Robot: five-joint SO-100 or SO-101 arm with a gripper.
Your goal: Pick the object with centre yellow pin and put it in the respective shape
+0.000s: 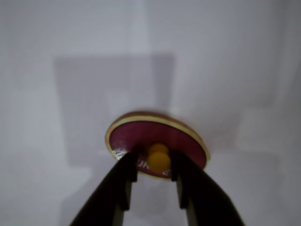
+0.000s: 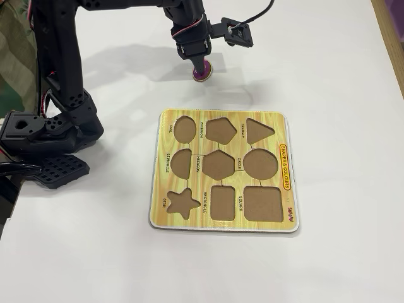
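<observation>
End effector (image 1: 159, 162) around purple piece's yellow knob (image 1: 159, 160) — board (image 2: 189, 214) cutouts all empty.

The arm bends down to the table.
The black gripper (image 1: 159, 162) points down, its two fingers (image 1: 126, 175) on either side of the little yellow knob (image 1: 159, 160).

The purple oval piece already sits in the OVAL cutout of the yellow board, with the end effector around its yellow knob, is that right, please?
Not quite. The purple oval piece is on the white table beyond the yellow board, as the fixed view shows; the OVAL cutout is empty. The end effector is around its yellow knob, per the wrist view.
</observation>
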